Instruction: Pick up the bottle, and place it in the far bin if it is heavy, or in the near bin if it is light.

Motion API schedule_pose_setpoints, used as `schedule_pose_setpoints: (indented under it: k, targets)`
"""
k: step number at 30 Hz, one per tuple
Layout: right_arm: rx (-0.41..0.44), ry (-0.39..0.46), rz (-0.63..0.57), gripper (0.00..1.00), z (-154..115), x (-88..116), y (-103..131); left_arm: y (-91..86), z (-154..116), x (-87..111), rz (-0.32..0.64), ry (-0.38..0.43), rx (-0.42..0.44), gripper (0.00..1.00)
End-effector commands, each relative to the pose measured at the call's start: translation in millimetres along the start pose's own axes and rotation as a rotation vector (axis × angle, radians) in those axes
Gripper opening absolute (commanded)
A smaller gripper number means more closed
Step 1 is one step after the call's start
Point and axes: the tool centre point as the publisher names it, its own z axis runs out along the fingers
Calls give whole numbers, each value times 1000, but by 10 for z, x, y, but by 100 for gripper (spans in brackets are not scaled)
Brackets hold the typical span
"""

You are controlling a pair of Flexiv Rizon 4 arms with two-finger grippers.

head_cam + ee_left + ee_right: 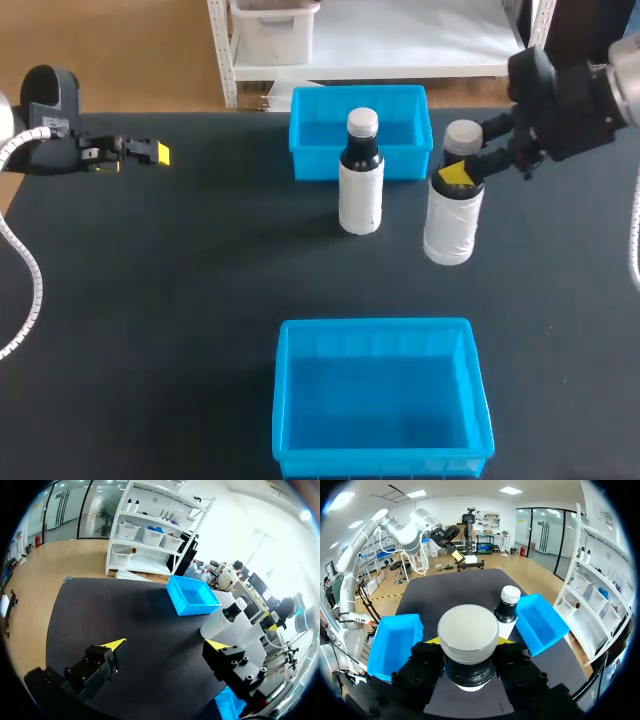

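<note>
Bottle: the bottle (453, 215) stands upright, long axis vertical, right of the table's (150, 300) middle. I cannot tell whether its base is clear of the table.
Grip: my right claw (458, 172) is clamped on its dark neck just under the pale cap, one finger on each side.
Right arm pose: it comes in from the far right, with the wrist slanting down and the claw pointing left at the neck.
Neighbour: the other bottle (360, 185) stands upright just beside it, to its left.
Far bin: the far bin (300, 150) is close behind and left of the bottle.
Near bin: the near bin (290, 400) is well apart, toward me.
Judgement: either drop is the right arm's job.
Left arm: my left claw (150, 153) hangs far left, fingers apart and holding nothing.
</note>
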Motion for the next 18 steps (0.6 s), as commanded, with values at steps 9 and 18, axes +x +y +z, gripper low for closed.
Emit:
schedule_pose_setpoints:
  k: [9, 18]
  targets:
    - [40, -2, 31, 0, -323, 185, -108, 0, 0, 0, 0, 0, 0, 100]
    - [80, 2, 61, 0, -534, 339, -212, 0, 0, 0, 0, 0, 0, 100]
